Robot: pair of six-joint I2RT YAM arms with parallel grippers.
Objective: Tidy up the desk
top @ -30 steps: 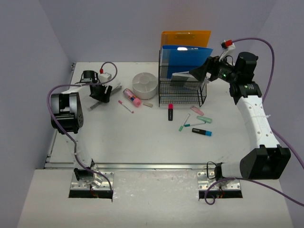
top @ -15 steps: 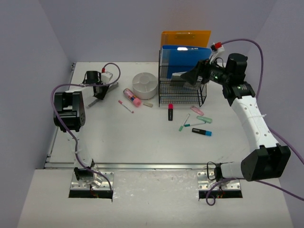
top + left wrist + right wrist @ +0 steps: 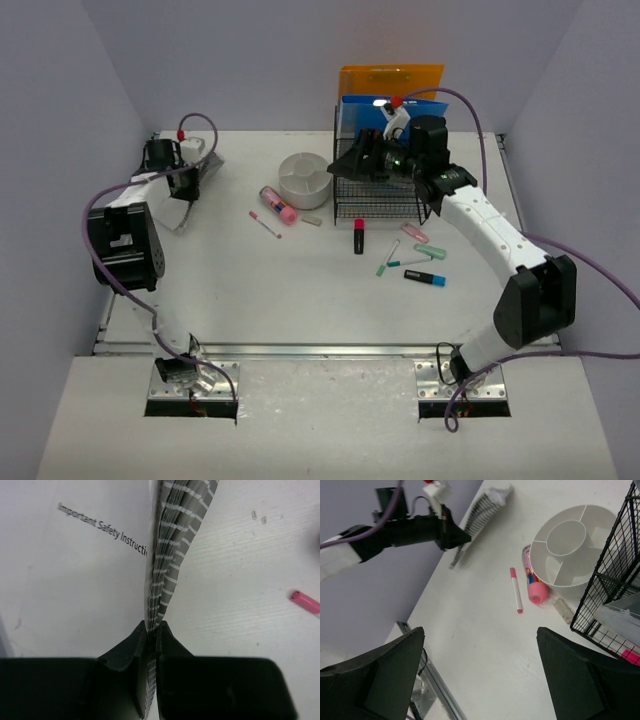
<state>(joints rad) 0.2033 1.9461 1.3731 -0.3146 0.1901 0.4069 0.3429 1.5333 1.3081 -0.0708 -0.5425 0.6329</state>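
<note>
Left gripper (image 3: 151, 630) is clamping a fanning booklet (image 3: 172, 555) well left of the wire rack (image 3: 385, 205), right gripper (image 3: 480, 650) gaping empty at the rack; lifting slowly should keep it from splaying.

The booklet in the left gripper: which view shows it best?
Left wrist: the booklet fills about half the frame, clamped in the left gripper, its printed heading readable. Right wrist shows it small and fanned, far off. Top external shows only a pale strip.
</note>
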